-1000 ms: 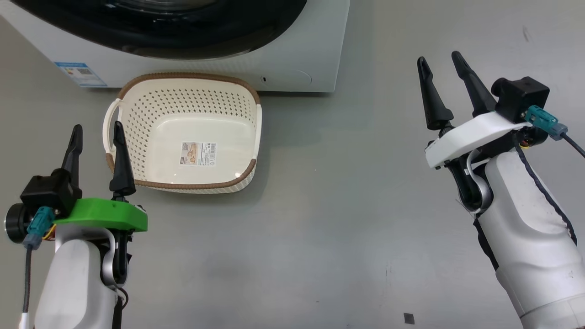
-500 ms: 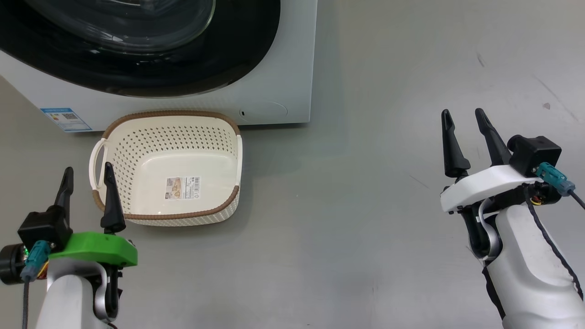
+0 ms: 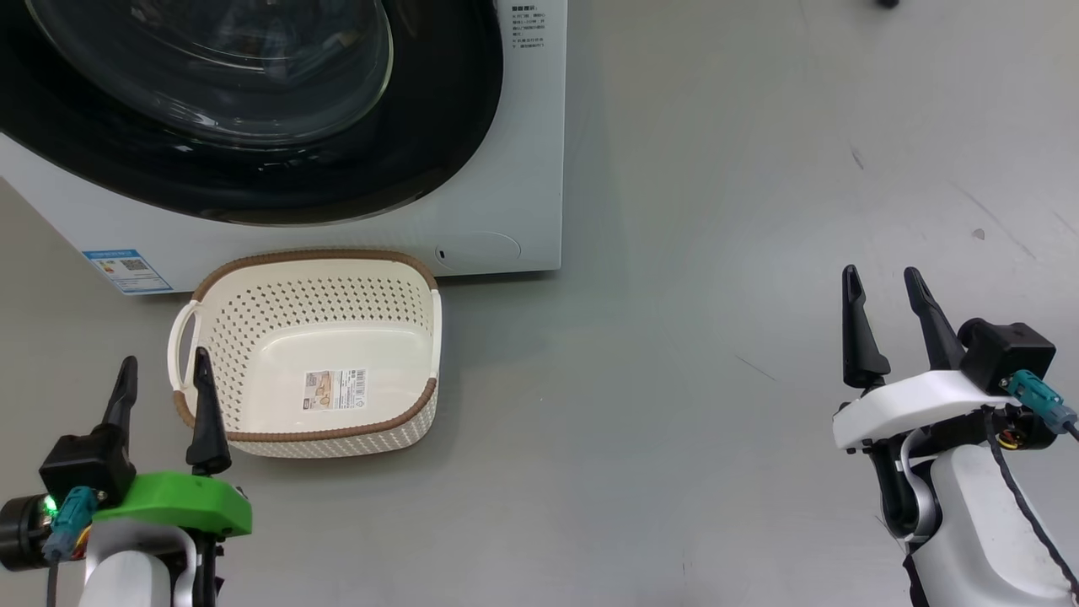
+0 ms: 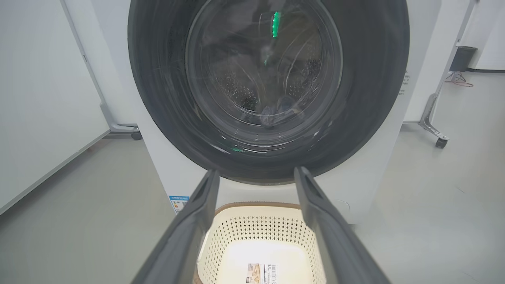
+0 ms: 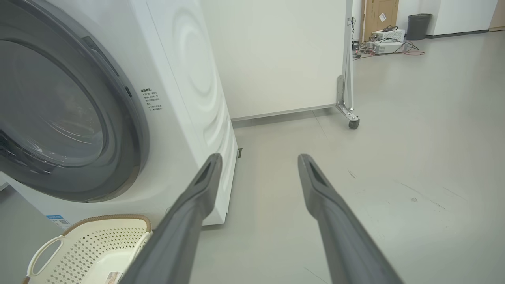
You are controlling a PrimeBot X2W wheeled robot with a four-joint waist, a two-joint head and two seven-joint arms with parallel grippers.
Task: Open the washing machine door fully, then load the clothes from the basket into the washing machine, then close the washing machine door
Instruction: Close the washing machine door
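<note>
Cream-white plastic, holes punched all round the sides and a brown woven-look rim: the basket (image 3: 312, 295) sits on the grey floor (image 3: 674, 379) just in front of the washing machine (image 3: 531, 152), its far rim close under the machine's front. Its bottom is bare apart from a label sticker (image 3: 337, 390). A white loop handle (image 3: 174, 344) sticks out on the side nearest my left claw (image 3: 163, 361). That claw is wide open with nothing between its fingers (image 3: 205, 413), low at my left, just beside the basket's near left corner. Looking along it, the basket lies between the two fingers with the door above it.

The washing machine door (image 3: 438, 110) is shut flat against the white front: a broad glossy black ring round a bulging clear glass bowl (image 3: 253, 76). Through the glass, in the left wrist view, I make out the dimpled drum (image 4: 236, 86) and a bluish-grey lump (image 4: 274, 114) low down inside. It is too blurred to say whether that is the clothes. Low on the front are a blue-and-white sticker (image 3: 126, 270) at the left and a round flap (image 3: 476, 250) at the right.

My right claw (image 3: 881, 274) is open as well and holds nothing, well off to the right over the floor, apart from both machine and basket. Beyond the machine stands a white panel (image 5: 276, 59) on castors, and farther back a dark bin (image 5: 416, 24) and some boxes with cables (image 5: 388, 36).
</note>
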